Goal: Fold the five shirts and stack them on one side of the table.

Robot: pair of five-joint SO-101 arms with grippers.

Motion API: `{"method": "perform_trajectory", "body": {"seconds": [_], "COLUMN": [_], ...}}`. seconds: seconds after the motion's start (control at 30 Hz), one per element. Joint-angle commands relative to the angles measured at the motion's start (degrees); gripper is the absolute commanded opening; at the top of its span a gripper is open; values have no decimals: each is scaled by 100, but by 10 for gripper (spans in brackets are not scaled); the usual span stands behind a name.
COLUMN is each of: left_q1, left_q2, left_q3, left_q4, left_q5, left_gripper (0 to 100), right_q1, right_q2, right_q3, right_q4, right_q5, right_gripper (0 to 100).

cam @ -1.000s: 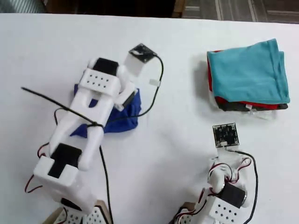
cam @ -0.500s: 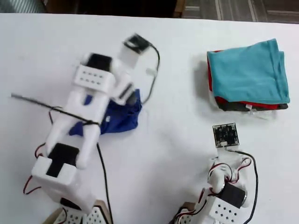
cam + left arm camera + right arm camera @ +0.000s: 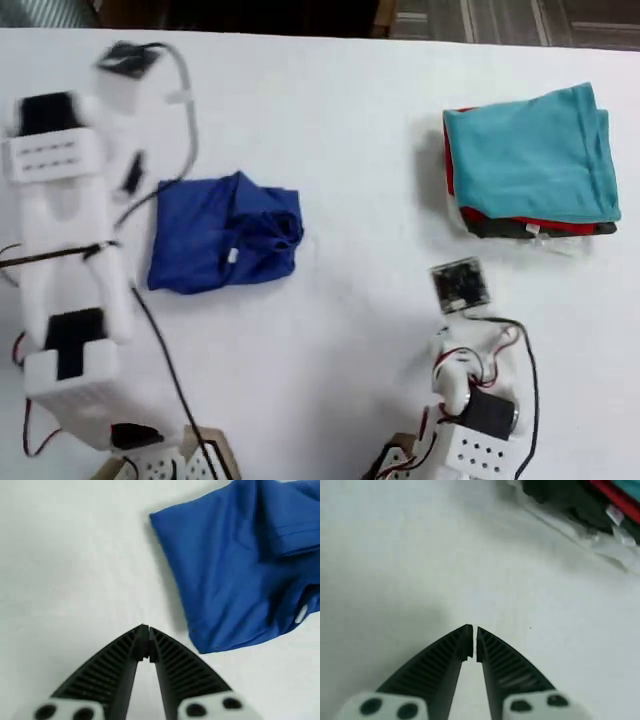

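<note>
left gripper hangs near the blue shirt — jaws closed, empty. right gripper, likewise closed on nothing, sits near the shirt stack.

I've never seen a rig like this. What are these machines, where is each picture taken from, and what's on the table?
Two robot arms stand at a white table. The wide picture looks down from above, showing the left arm and the right arm. The other two come from wrist cameras, looking along the left fingers and the right fingers; both pairs are shut and hold nothing. On the table lie a loosely folded blue shirt and a stack of folded shirts, teal on top.
</note>
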Motion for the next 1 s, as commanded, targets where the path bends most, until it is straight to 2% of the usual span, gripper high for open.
{"method": "perform_trajectory", "body": {"seconds": [0.0, 0.17, 0.3, 0.43, 0.53, 0.63, 0.8, 0.97], "left_q1": [-1169, -2813, -3912, -4563, -4730, -4712, -4738, -4633], "left_q2": [-624, -1477, -2057, -2602, -3130, -3780, -5064, -6338], "left_q3": [75, 1042, 2695, 4259, 5209, 6097, 7618, 9253], "left_q4": [53, -88, -589, -1257, -1635, -2101, -3490, -4290], "left_q5": [-484, -1345, -1407, -1407, -1407, -1389, -721, -580], "left_gripper": [28, 28, 28, 28, 28, 28, 27, 27], "right_q1": [-664, -1068, -1587, -2079, -2299, -2835, -3925, -4251], "right_q2": [-57, -57, -31, 541, 1473, 2818, 5446, 7389], "right_q3": [18, -316, -870, -1635, -2822, -4097, -5899, -7288], "right_q4": [-127, -356, -435, -462, -462, -453, -426, -497], "right_q5": [-26, -26, -35, -220, -747, -1310, -1916, -2523], "right_gripper": [21, 21, 21, 21, 21, 21, 21, 21]}}
